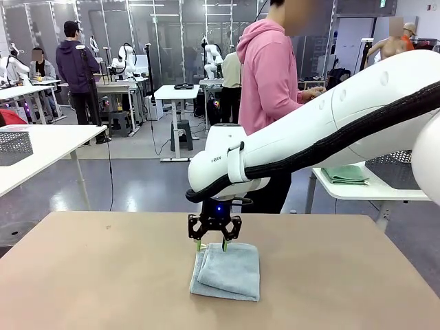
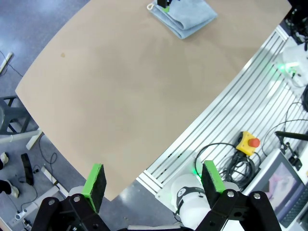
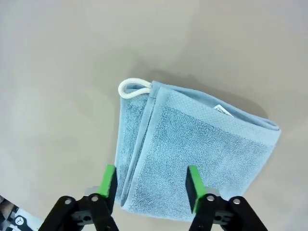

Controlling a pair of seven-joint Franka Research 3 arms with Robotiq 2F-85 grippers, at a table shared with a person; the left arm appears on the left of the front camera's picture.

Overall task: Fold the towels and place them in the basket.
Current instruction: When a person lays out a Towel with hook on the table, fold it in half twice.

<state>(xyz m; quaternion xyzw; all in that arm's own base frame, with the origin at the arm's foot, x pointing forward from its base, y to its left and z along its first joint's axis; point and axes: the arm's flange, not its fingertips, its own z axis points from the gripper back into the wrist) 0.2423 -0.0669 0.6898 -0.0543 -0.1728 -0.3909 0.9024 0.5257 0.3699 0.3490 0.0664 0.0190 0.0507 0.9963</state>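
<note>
A light blue towel [image 1: 230, 271] lies folded on the tan table [image 1: 103, 275], a little right of centre. In the right wrist view the towel [image 3: 202, 144] shows a white hanging loop [image 3: 132, 89] and a small white label [image 3: 222, 110]. My right gripper [image 1: 211, 245] hovers over the towel's far left corner, jaws open, its green pads [image 3: 108, 180] straddling one folded edge. My left gripper [image 2: 154, 178] is open and holds nothing, high over the table's near edge, with the towel [image 2: 185, 17] far off. The basket is on the white table at the left.
A person in a pink hoodie [image 1: 268, 75] stands at the far side, turned away. Behind are white tables, one with a grey mesh bin [image 1: 14, 146], one with a folded green cloth [image 1: 346, 174]. Cables and a yellow stop button [image 2: 248, 143] lie beside the table.
</note>
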